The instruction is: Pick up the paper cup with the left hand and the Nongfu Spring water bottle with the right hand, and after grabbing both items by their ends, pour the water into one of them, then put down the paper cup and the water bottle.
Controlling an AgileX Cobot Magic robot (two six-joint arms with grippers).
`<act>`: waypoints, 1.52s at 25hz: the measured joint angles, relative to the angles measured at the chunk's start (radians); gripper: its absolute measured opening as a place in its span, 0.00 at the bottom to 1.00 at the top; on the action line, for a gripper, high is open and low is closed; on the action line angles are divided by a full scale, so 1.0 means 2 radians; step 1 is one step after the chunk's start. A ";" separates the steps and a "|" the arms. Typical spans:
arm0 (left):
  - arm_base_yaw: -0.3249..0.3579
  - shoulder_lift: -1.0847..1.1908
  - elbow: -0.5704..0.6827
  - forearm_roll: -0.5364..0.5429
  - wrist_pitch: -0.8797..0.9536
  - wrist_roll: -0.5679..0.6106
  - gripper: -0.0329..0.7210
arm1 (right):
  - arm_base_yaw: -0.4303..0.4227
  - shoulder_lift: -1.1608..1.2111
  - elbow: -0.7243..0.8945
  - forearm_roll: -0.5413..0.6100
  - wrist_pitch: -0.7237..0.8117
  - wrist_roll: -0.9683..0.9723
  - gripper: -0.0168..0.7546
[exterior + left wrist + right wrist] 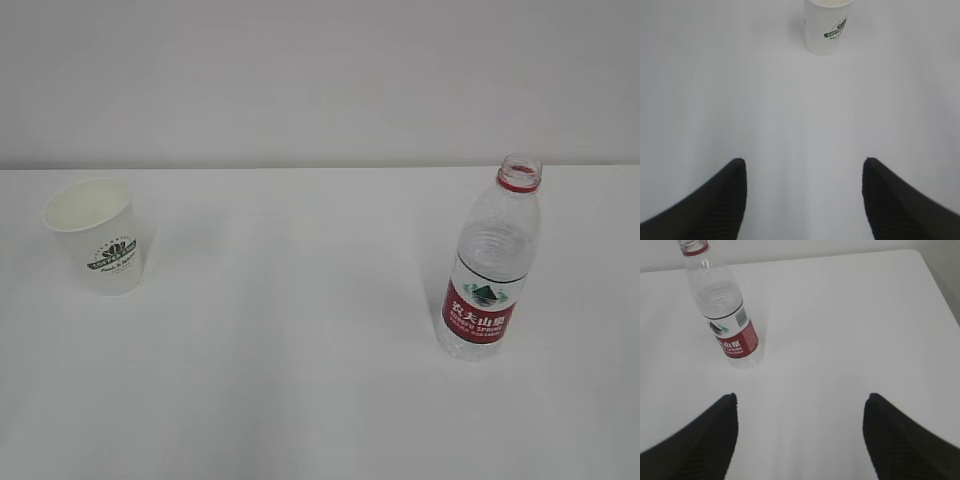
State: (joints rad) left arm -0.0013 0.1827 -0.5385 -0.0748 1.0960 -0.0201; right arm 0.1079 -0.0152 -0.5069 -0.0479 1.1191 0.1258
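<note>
Nothing picked up so far, by the look of it. Paper cup (93, 236) stands upright on the white worktop (300, 380), far left in the exterior view; Nongfu Spring water bottle (489, 265) stands upright well apart on the right, cap off, red neck ring showing. Can't tell whether the cup holds any water; its inside looks plain white.

Left hand (804, 167): jaws spread wide, empty, cup ahead of them and well clear, slightly right of centre in the wrist view. Right hand (800, 402): jaws spread wide, empty, bottle ahead and off to the left of the gap. Neither arm shows in the exterior view.

Left to do: both grasps, lift, pour, set both down.
</note>
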 joint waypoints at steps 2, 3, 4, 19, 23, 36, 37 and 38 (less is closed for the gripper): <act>0.000 0.016 -0.011 0.000 -0.007 0.006 0.74 | 0.000 0.001 -0.001 0.009 -0.010 0.000 0.78; 0.000 0.022 -0.017 0.000 -0.014 0.010 0.74 | 0.000 0.006 -0.001 0.012 -0.018 0.000 0.78; 0.000 0.030 -0.020 0.000 -0.019 0.013 0.74 | 0.000 0.013 -0.001 0.015 -0.027 0.000 0.78; 0.000 0.108 -0.046 0.012 -0.090 0.019 0.73 | 0.000 0.132 -0.030 0.043 -0.154 -0.003 0.78; -0.006 0.119 -0.046 0.020 -0.094 0.019 0.73 | 0.000 0.170 -0.044 0.046 -0.180 -0.005 0.78; -0.015 0.186 -0.057 0.037 -0.181 0.019 0.69 | 0.000 0.212 -0.053 0.046 -0.285 -0.016 0.78; -0.015 0.191 -0.061 0.037 -0.191 0.019 0.69 | 0.000 0.215 -0.053 0.046 -0.291 -0.016 0.78; -0.015 0.195 -0.064 0.037 -0.204 0.019 0.69 | 0.000 0.220 -0.053 0.046 -0.297 -0.016 0.78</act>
State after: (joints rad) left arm -0.0318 0.5734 -0.6673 0.0000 0.6884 0.0188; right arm 0.1079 0.4241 -0.6128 0.0446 0.5260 0.0935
